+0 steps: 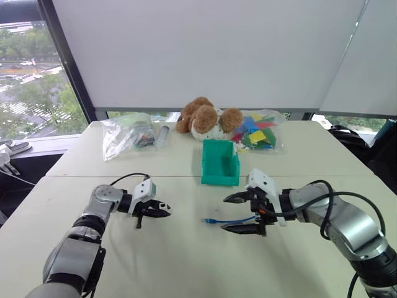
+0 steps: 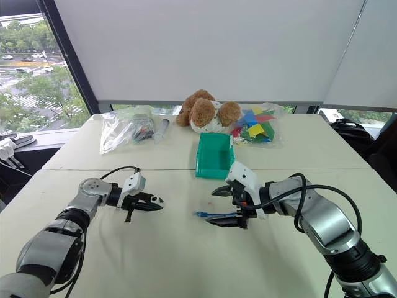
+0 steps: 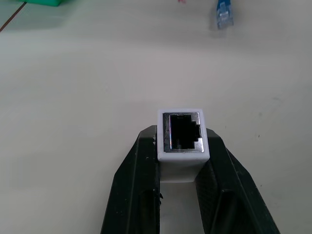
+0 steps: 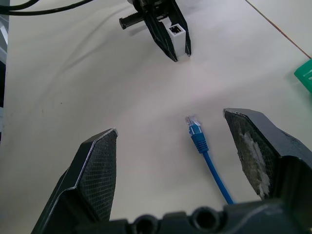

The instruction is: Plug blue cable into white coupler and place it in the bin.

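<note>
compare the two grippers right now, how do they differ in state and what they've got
The left gripper is shut on the white coupler, socket facing outward; the right gripper stands wide open and holds nothing. The left sits away from the blue cable, while the right's fingers straddle its plug end, which lies on the table. Both have black fingers and point toward each other.

The pale tabletop [image 1: 186, 261] carries the bin [image 1: 219, 162] near its middle; the blue cable [image 1: 231, 220] lies in front of it; along the far edge sit a plush dog [image 1: 205, 118] and two clear bags [image 1: 127, 133].
</note>
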Available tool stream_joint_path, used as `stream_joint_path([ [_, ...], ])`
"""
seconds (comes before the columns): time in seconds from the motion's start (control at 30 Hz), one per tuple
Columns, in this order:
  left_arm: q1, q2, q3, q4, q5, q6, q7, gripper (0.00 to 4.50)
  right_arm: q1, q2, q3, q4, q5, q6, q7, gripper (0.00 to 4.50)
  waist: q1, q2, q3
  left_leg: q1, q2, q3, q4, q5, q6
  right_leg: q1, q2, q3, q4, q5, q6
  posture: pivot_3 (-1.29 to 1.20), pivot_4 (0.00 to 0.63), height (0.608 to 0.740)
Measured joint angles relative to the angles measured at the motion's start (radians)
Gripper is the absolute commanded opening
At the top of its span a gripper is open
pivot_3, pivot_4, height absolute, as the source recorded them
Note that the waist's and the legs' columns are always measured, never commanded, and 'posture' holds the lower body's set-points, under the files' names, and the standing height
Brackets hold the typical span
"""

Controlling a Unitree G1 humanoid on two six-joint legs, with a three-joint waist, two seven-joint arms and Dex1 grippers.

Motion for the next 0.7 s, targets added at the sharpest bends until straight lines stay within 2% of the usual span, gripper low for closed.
stream_joint_path([
  [0.07, 0.0, 0.0, -0.003, -0.002, 0.008, -0.009, 0.012, 1.49, 0.0, 0.0, 0.001, 0.0, 0.0, -0.006, 0.0, 3.82, 0.0, 0.0, 0.0, 0.001, 0.0, 0.0, 0.0, 0.0, 0.0, 0.0, 0.0, 0.0, 0.0, 0.0, 0.0, 0.0, 0.15, 0.74],
  [0.13, 0.0, 0.003, -0.008, -0.002, 0.016, -0.018, 0.042, 2.31, 0.0, 0.0, 0.001, 0.0, 0.0, -0.007, -0.001, 3.82, 0.0, 0.0, 0.0, 0.001, 0.0, 0.0, 0.0, 0.0, 0.0, 0.001, 0.0, 0.0, 0.001, 0.0, 0.0, 0.0, 0.15, 0.74],
  [0.23, 0.0, 0.019, -0.009, -0.006, 0.021, -0.033, 0.07, 3.92, 0.001, 0.0, 0.004, 0.003, -0.003, -0.016, -0.001, 3.82, -0.004, 0.0, -0.001, 0.001, 0.0, 0.0, 0.0, 0.0, 0.0, 0.0, 0.0, 0.0, 0.001, 0.0, 0.0, 0.0, 0.15, 0.74],
  [0.27, 0.0, 0.026, -0.009, -0.007, 0.021, -0.035, 0.071, 4.33, 0.002, 0.0, 0.007, 0.006, -0.007, -0.02, -0.001, 3.82, -0.005, 0.0, -0.001, 0.001, 0.001, 0.0, 0.0, 0.0, 0.0, 0.0, 0.001, 0.0, 0.001, 0.0, 0.0, 0.0, 0.15, 0.74],
  [0.7, 0.048, 0.137, 0.012, -0.069, -0.004, 0.005, -0.028, 4.33, 0.02, 0.008, 0.066, 0.221, -0.08, -0.143, 0.032, 3.82, -0.006, 0.0, -0.001, 0.002, 0.001, 0.001, 0.0, 0.0, 0.0, -0.002, 0.001, 0.0, 0.006, 0.0, 0.0, 0.0, 0.15, 0.74],
])
